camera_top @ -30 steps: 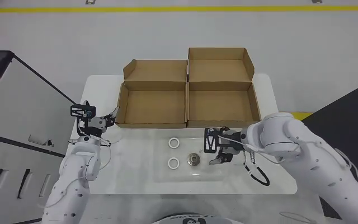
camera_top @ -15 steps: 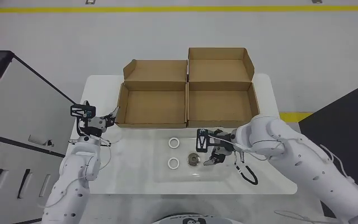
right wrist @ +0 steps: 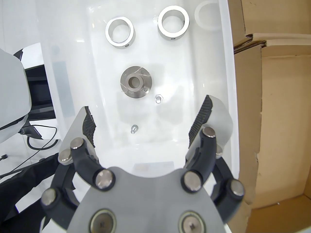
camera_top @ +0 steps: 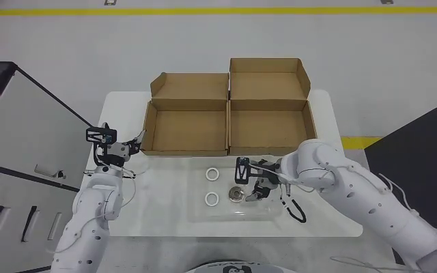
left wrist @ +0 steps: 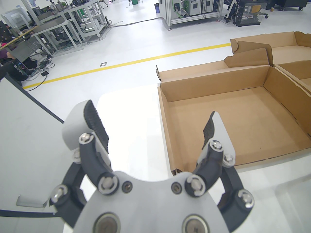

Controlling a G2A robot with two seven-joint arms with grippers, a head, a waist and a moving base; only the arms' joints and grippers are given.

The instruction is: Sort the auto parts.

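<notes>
I have right gripper (right wrist: 147, 104) spread open, empty, over clear tray (right wrist: 73, 49) at table (camera_top: 328, 116) front edge | flanged hub (right wrist: 136, 81) in tray, just beside it | front ring (camera_top: 212, 199), rear ring (camera_top: 213, 174) left of hub | left gripper (left wrist: 151, 108) released at left edge | left box (camera_top: 188, 130), right box (camera_top: 268, 126) touching along far edge

The white round-cornered table (camera_top: 164, 208) carries two open brown cardboard boxes side by side on its far half, the left box (camera_top: 186, 131) touching the right box (camera_top: 268, 130), with a clear shallow plastic tray (camera_top: 222, 213) just in front of them
</notes>
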